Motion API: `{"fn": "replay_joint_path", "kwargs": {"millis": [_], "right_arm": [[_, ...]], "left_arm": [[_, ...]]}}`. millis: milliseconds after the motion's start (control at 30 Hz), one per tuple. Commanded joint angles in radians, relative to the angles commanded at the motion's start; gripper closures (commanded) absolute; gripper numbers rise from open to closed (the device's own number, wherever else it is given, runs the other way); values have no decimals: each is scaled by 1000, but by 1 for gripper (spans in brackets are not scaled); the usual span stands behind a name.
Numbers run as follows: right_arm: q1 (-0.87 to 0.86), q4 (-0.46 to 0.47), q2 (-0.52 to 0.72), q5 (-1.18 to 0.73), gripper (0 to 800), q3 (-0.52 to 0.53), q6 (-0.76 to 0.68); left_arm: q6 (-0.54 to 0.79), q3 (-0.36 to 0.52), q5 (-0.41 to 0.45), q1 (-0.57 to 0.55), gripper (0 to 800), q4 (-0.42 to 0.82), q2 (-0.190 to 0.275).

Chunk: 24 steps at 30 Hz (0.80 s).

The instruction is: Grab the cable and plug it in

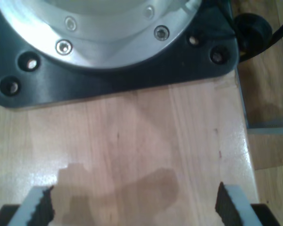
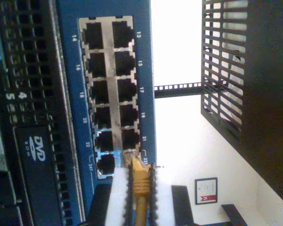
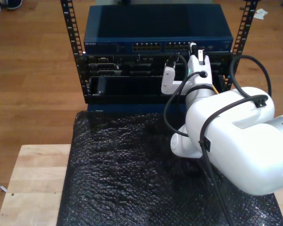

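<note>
Wooden floor, rack [image 3: 75, 47], blue switch [image 2: 146, 70], my second gripper [image 2: 140, 193] fingers pinching the cable [image 2: 140, 188] at a port, my first gripper [image 1: 132, 207] fingers spread.

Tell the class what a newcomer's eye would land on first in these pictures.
First, the big white robot arm at the exterior view's right, reaching toward the blue network switch atop the rack. Next, my second gripper, its jaws shut on the yellow cable, its plug tip at the switch's ports. My first gripper hangs open above a wooden table.

First claw [image 1: 132, 205] jaws spread; second claw [image 2: 140, 188] apparently clamped, arm outstretched.
</note>
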<state>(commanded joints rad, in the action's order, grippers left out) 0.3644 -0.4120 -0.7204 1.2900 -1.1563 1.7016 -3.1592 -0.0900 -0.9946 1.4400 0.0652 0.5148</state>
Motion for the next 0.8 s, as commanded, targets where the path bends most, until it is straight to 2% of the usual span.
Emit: {"fn": "replay_joint_path", "kwargs": {"millis": [800], "right_arm": [[-3,0,-18,-12,800,-32,-5]], "left_arm": [[0,0,0,0,0,0,0]]}}
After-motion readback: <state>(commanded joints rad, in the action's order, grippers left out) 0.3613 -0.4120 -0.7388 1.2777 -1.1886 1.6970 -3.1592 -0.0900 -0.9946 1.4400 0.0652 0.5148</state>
